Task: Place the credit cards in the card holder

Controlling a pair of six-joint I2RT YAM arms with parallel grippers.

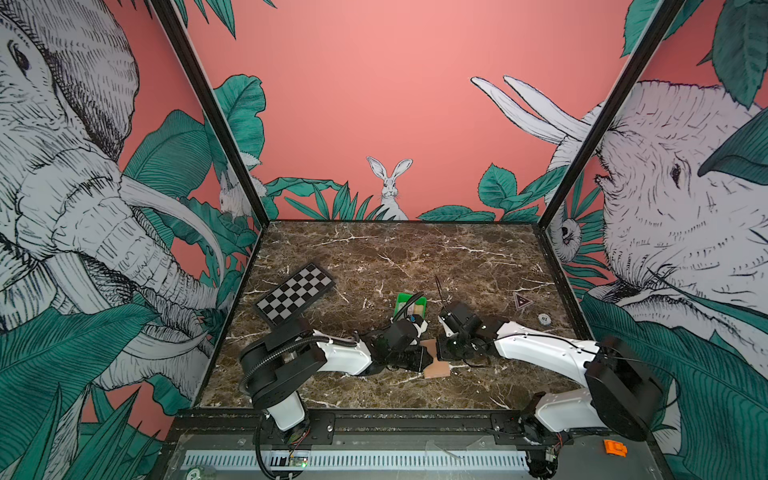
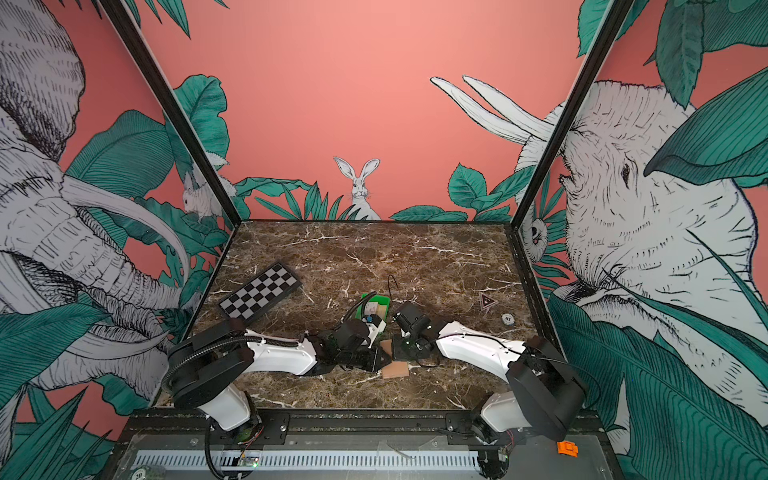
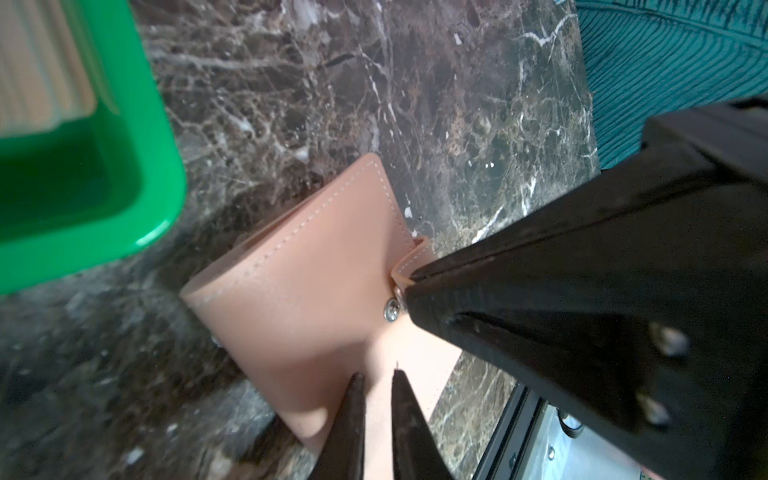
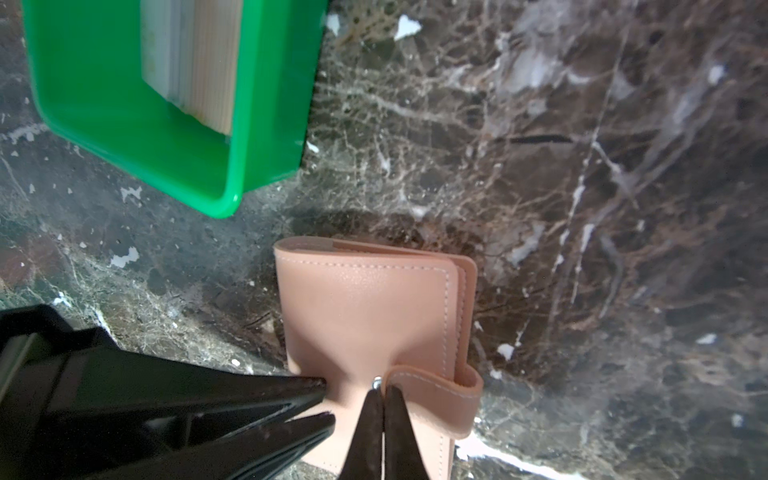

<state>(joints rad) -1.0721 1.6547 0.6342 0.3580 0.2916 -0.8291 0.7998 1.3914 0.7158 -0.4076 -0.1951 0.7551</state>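
Peach leather, folded shut, the card holder point(image 4: 365, 316) lies on the marble counter point(image 4: 582, 166) between the two arms, just short of the green tray point(image 4: 104, 104) where the credit cards point(image 4: 195, 62) stand stacked on edge. The right gripper point(image 4: 381, 392) has its jaws closed on the snap tab point(image 4: 432, 388), right beside the metal stud. The left gripper point(image 3: 376, 384) pinches the cover's folded edge, jaws nearly together on the leather. Both grips sit about midway along the wallet, whose length runs from the jaws both toward the tray and away from it. Judging by this, unsnapping turns on the right arm peeling the tab outward while the left pins the cover flat; the cards wait untouched beyond.
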